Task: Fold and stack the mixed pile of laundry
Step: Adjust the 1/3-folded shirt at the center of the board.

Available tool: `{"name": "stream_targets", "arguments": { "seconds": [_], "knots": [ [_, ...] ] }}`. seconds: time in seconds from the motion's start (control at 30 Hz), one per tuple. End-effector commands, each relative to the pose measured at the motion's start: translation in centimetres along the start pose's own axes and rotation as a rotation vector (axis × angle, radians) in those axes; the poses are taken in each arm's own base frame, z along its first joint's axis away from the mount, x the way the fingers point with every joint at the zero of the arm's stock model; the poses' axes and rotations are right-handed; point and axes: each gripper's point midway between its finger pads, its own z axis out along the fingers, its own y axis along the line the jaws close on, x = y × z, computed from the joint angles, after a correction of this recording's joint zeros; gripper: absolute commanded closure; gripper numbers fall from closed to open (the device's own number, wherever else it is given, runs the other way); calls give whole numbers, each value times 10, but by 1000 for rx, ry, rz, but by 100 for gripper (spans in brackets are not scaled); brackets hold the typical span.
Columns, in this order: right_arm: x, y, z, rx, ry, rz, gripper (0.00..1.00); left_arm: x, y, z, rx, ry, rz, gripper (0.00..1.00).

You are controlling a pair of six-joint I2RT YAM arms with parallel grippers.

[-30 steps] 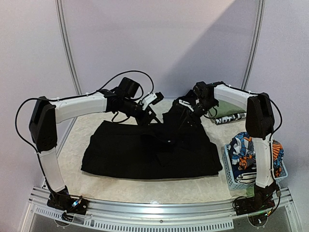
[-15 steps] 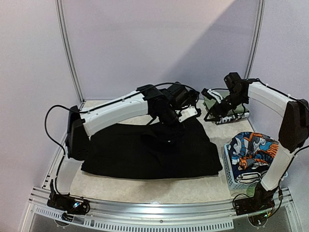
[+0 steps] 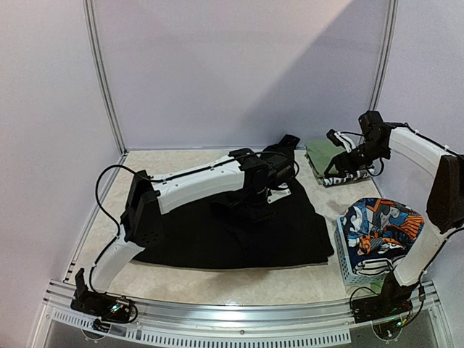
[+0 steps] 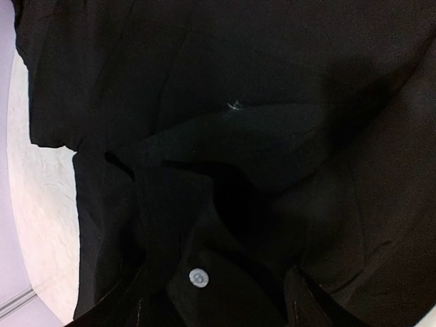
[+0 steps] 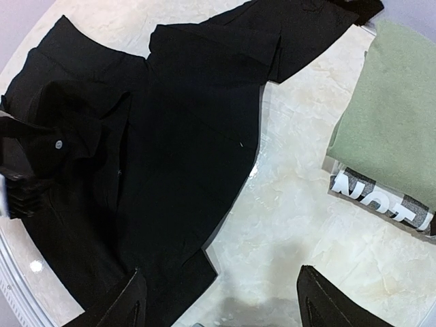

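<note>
shows left end effector (image 4: 216, 310) wide over large plain black fabric garment (image 4: 272, 102); right end effector (image 5: 221, 300) wide, empty.

Both arms are the same build. left arm (image 3: 196, 181), right arm (image 3: 415, 147): white tubular links, black joint housings, boxy black elbow covers (image 3: 143, 217). Thin black cables (image 3: 99, 192) loop loose outside the links. Black bases (image 3: 101, 304), small coloured specks on them. left gripper (image 4: 216, 306), right gripper (image 5: 218, 300): dark tapered fingers.
</note>
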Motion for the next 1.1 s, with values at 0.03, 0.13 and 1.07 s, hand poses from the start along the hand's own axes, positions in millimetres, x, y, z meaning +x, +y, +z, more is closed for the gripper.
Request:
{"name": "stream_targets", "arguments": {
  "seconds": [0.03,0.13,1.07],
  "knots": [
    [-8,7,-9,-9,-43,-9,23,-3,-6,14,-46,15,25,33],
    [-7,8,-9,-15,-45,-10,23,-7,-10,11,-14,0,16,33],
    [-3,18,-5,-78,-40,-13,25,11,-15,39,-3,76,-223,36]
  ]
}}
